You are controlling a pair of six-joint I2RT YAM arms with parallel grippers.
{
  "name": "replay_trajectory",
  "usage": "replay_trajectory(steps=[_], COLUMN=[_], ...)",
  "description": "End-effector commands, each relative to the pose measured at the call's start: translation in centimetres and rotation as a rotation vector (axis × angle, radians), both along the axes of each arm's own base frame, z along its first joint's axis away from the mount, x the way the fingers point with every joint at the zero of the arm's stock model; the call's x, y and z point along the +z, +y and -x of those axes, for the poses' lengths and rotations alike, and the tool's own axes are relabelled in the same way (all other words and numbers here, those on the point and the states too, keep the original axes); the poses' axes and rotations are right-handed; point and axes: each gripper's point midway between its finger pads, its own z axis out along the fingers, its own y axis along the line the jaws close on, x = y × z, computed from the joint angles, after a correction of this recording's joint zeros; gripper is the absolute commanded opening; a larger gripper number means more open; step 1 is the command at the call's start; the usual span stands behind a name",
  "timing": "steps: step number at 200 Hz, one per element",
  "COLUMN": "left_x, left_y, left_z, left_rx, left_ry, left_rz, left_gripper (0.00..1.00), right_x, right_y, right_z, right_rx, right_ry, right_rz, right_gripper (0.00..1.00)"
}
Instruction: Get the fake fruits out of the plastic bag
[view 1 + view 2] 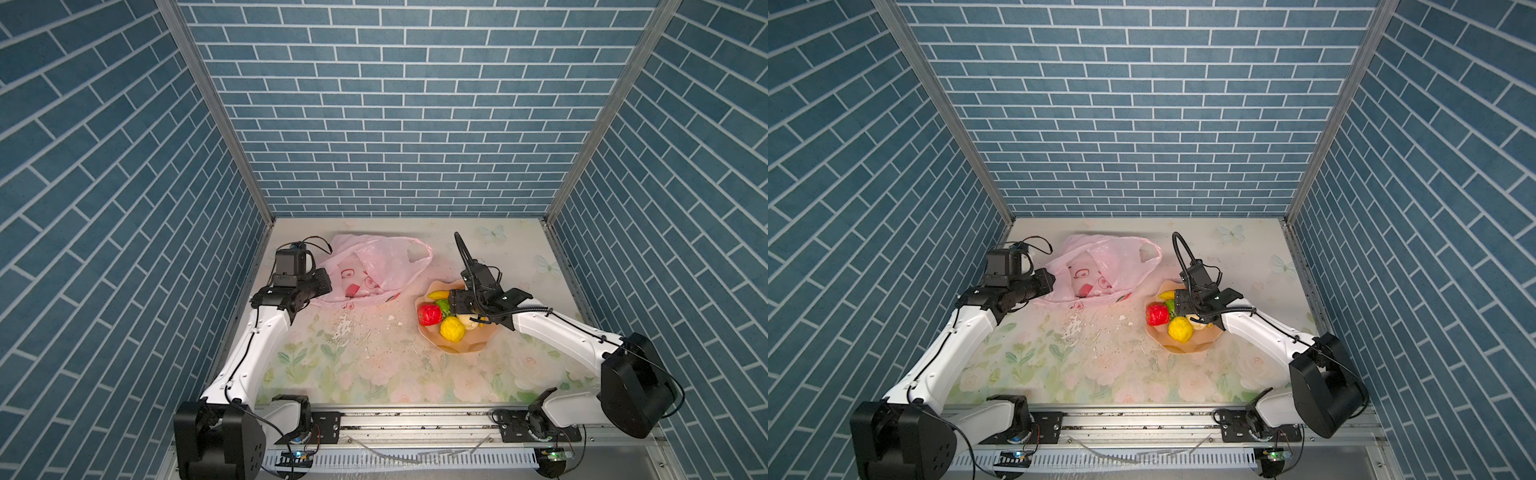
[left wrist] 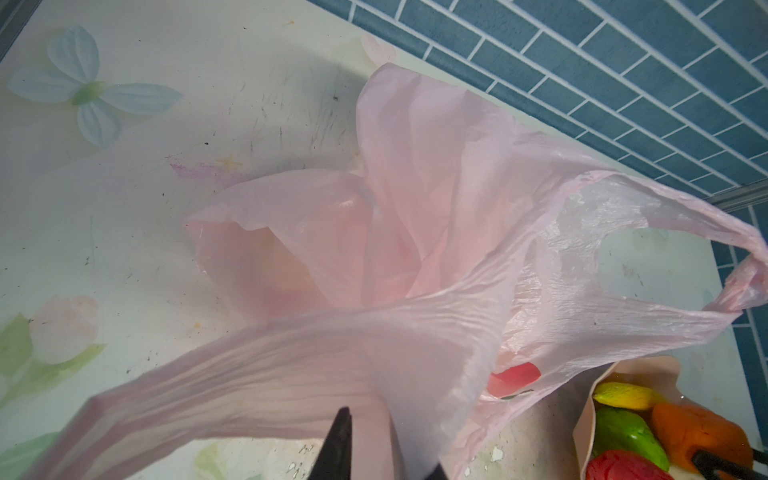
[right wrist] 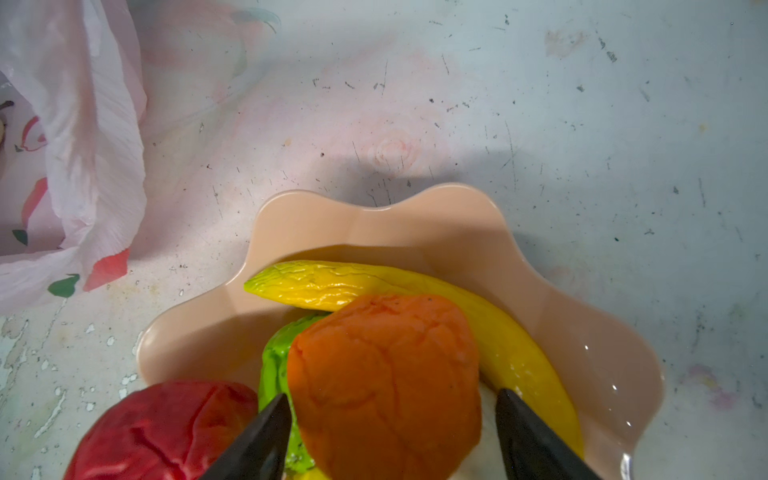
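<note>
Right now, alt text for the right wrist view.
Open right end effector straddles an orange fake fruit resting in a peach scalloped bowl with a banana, a green fruit and a red fruit. The pink plastic bag lies beside the bowl on the table.

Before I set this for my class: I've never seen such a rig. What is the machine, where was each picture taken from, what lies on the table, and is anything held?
Two white robot arms with two-fingered grippers work at a floral table. Both top views look down on everything; the other two pictures come from cameras on the arms' wrists. A pink plastic bag lies beside a peach bowl of toy fruits. The left gripper has bag film between its fingers; a firm grip is unclear. The right gripper is open around the orange fruit.
</note>
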Motion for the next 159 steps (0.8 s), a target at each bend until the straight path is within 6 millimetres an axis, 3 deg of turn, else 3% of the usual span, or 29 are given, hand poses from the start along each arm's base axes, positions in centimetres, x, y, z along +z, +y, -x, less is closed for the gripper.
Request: replay_trajectory(steps=[1, 45, 70, 118, 159], left_x=[0.5, -0.1, -0.1, 0.2, -1.5], left_y=[0.0, 0.1, 0.1, -1.9, -3.0], left_z=[0.8, 2.4, 3.0, 3.0, 2.6], left_rx=[-0.02, -0.039, -0.039, -0.095, -0.146], left_ry=[0.009, 0.059, 0.062, 0.001, 0.018], left_rz=[-0.022, -0.045, -0.041, 0.076, 0.119], left_gripper=[0.31, 0.59, 0.7, 0.73, 0.77], right_x=[1.2, 3.5, 4.3, 4.8, 5.0], right_y=[-1.1, -1.8, -1.9, -1.7, -1.7], right_z=[0.2, 0.0, -0.2, -0.6, -0.8], right_rx=[-0.032, -0.047, -0.045, -0.037, -0.038], right_ry=[-0.022, -0.084, -0.106, -0.124, -0.128], right_rz=[0.011, 0.018, 0.017, 0.017, 0.014], right_gripper=[0.78, 0.8, 0.8, 0.8, 0.8])
